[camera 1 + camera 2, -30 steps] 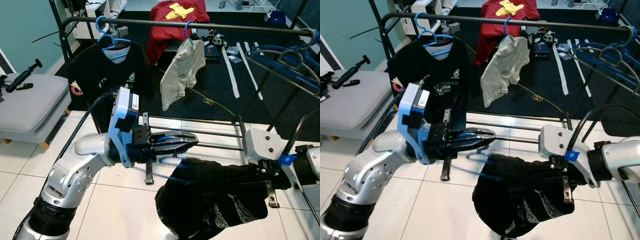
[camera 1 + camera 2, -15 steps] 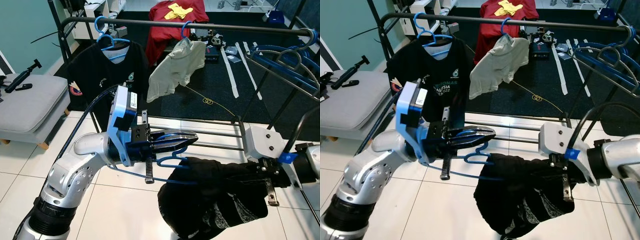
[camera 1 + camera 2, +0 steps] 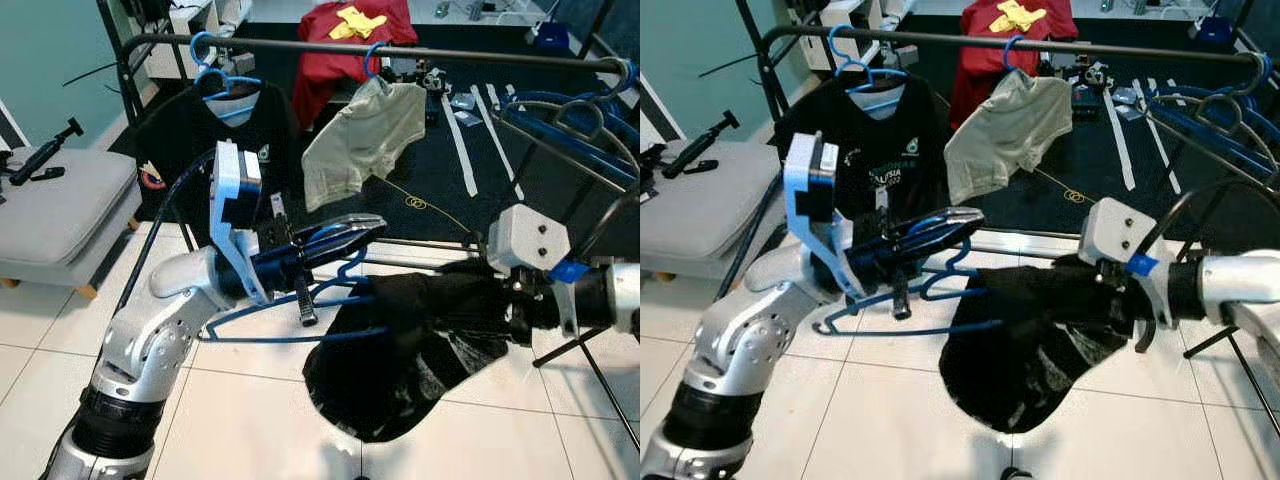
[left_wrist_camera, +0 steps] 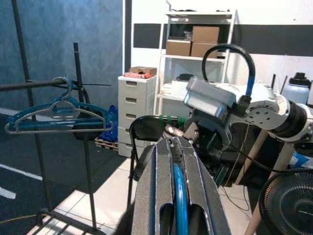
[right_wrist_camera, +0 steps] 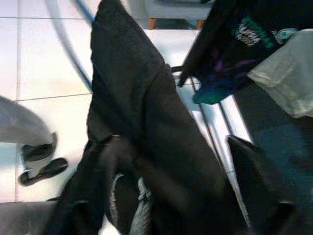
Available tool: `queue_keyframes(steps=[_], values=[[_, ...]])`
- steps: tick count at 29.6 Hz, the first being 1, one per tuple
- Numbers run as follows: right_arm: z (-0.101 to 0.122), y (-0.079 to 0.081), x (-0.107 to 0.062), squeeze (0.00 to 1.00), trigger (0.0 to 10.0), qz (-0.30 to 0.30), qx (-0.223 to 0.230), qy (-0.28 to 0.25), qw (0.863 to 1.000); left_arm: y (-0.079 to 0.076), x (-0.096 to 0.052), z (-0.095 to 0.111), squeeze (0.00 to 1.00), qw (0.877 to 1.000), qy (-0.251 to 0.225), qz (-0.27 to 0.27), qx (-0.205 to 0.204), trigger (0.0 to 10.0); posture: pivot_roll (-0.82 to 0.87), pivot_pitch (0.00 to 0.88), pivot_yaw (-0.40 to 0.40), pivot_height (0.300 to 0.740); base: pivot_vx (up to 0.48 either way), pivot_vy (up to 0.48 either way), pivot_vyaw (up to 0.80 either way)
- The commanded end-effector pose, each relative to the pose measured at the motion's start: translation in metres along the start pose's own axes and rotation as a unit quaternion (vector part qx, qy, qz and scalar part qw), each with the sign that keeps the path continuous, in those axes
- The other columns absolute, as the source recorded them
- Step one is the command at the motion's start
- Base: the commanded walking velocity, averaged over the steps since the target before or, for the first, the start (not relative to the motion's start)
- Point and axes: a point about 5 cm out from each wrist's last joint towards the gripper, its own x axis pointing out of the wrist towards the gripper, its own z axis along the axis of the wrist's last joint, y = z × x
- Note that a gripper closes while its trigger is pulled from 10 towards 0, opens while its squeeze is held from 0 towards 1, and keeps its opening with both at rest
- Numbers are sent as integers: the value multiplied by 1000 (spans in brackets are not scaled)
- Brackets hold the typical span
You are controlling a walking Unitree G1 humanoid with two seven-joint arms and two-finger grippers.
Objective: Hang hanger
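Tiled floor, clothes rail (image 3: pixel 400 50) at 12 o'clock. Your left gripper (image 3: pixel 350 232) clamps the blue hanger (image 3: pixel 300 310); right gripper's (image 3: pixel 1120 300) fingers unreadable in the black garment (image 3: pixel 400 350). Risk: garment slides off mid-lift.

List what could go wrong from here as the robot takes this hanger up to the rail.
1. The black shirt hangs mostly off the right end of the blue hanger, bunched at the right hand; it may slide off when that hand lets go.
2. The left hand pinches the hanger near its hook, so the loaded hanger could twist in the grip.
3. The rail already carries a beige shirt and a black tee; the hook could snag them.
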Motion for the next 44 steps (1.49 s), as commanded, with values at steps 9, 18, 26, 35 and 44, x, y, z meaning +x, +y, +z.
queue_keyframes(steps=[9, 18, 26, 35, 44], values=[[23, -52, -43, 1000, 10000, -235, -30, -92, 967, 4, 1, 5, 0, 999, -26, 32, 15, 431, -81, 124, 28, 740, 0, 0, 0], [8, -49, -44, 0, 10000, -310, 25, -122, 942, 24, 5, 10, 0, 989, -46, 134, 38, 7451, -87, 129, 29, 740, 0, 0, 0], [-12, -6, -9, 0, 10000, -213, 124, -144, 958, 43, 5, 16, 0, 969, -64, 231, 53, 10000, -87, 133, 23, 740, 0, 0, 0], [-19, 7, 7, 0, 10000, -182, 160, -156, 958, 47, 3, 17, 0, 962, -71, 258, 55, 10000, -86, 135, 18, 740, 0, 0, 0], [-18, 12, 44, 0, 10000, -170, 186, -169, 953, 43, 15, 22, 0, 959, -101, 263, 42, 10000, -71, 143, 9, 740, 0, 0, 0]])
